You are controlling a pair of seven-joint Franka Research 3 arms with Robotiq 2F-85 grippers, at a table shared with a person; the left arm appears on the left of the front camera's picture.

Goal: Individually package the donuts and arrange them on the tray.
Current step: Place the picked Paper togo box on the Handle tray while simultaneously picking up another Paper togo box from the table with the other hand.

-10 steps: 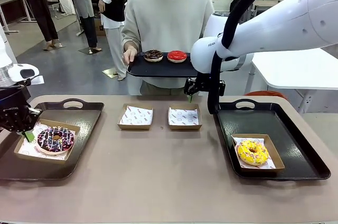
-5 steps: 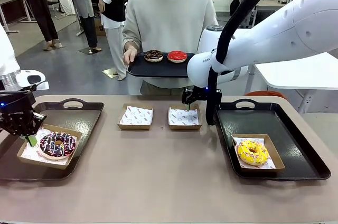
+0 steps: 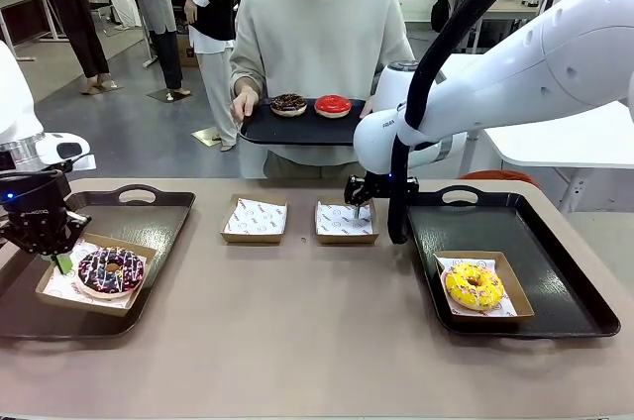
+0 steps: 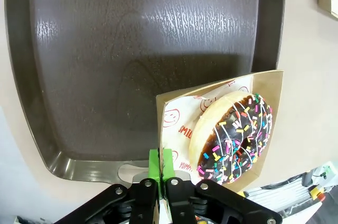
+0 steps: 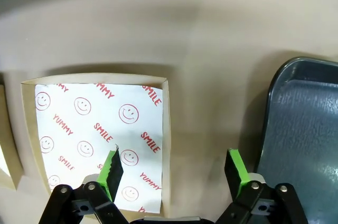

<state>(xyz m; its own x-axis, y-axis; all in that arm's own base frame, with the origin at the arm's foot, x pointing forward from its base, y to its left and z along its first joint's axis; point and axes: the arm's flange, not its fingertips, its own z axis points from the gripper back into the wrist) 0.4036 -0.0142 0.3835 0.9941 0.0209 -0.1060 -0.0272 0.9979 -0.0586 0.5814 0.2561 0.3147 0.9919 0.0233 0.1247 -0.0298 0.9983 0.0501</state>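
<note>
Sprinkled chocolate donut (image 3: 109, 271) sits in its carton (image 4: 266, 84) on the left tray (image 3: 158, 217). Carton and donut have shifted a little on the tray since a second ago. Left gripper (image 3: 61, 260): jaws clenched on the carton's edge and liner. Right gripper (image 3: 357, 210) has dropped to the empty carton (image 5: 100, 77) on the tabletop (image 3: 297, 341). Its jaws are released and straddle the carton wall beside the right tray (image 3: 555, 232). Yellow donut (image 3: 474, 285) unchanged, boxed on that tray. Liner print, red: "YUMMY", "SMILE", smiley faces.
</note>
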